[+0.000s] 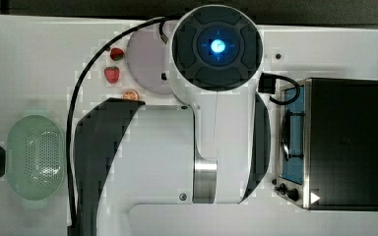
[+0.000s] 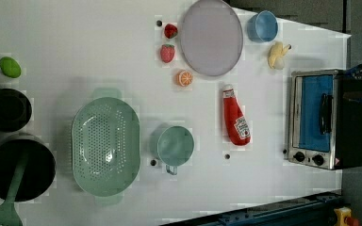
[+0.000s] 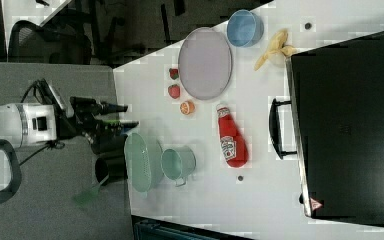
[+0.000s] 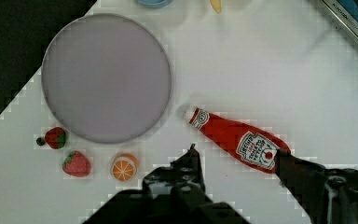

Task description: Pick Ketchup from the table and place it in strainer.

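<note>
While the white table carries everything, grey floor shows beyond its edge in the right view, with a dark chair further off. Taking the lilac plate as landmark: the ketchup lies on its side on bare table just past the plate's rim, a red bottle with a white cap pointing toward the plate and a white label near its base. Two strawberries and an orange slice sit just beside the plate, and a blue cup stands at its other side. The strainer, pale mint green with a perforated base, sits well apart from the plate and holds nothing; a green mug beside it looks empty too. The toaster oven stands beyond the ketchup from the strainer. Seen from the wrist, the gripper hangs above the table with its jaws apart, holding nothing, the ketchup's base between the fingertips.
</note>
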`<action>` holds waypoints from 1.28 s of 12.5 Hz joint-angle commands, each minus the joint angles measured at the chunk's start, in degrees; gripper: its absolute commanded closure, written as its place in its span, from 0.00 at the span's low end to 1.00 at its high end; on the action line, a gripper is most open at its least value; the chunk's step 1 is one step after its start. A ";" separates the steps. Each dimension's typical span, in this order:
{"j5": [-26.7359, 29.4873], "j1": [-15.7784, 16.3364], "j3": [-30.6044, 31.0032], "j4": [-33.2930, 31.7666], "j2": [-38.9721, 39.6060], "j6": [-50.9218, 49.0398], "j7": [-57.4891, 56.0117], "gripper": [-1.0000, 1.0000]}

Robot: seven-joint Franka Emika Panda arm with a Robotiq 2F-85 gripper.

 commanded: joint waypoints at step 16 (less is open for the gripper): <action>0.83 -5.13 3.84 -21.86 0.08 12.56 -45.80 0.00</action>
